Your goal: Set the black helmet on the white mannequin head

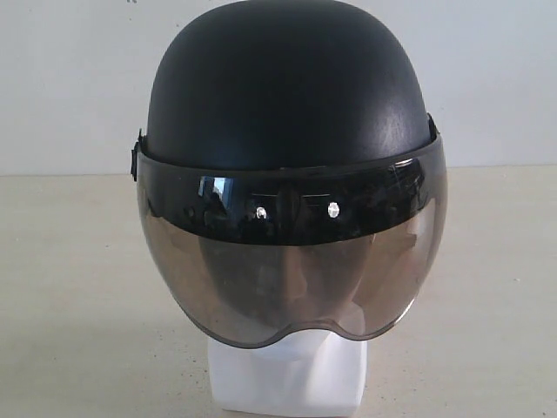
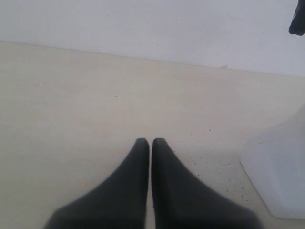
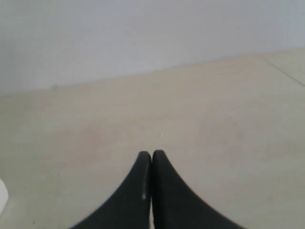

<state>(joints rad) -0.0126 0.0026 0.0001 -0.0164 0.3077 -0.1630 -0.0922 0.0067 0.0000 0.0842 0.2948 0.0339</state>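
Observation:
The black helmet (image 1: 287,87) sits upright on the white mannequin head (image 1: 291,379), its smoky visor (image 1: 291,279) down over the face, so only the chin and neck base show. Neither gripper appears in the exterior view. In the left wrist view my left gripper (image 2: 151,141) is shut with nothing between its fingers, low over the table, and the mannequin's white base (image 2: 279,176) stands beside it. A dark piece of the helmet (image 2: 298,19) shows at that view's corner. My right gripper (image 3: 151,154) is shut and empty over bare table.
A pale beige table (image 1: 70,287) runs back to a plain white wall (image 1: 70,78). A sliver of white (image 3: 2,195) shows at the edge of the right wrist view.

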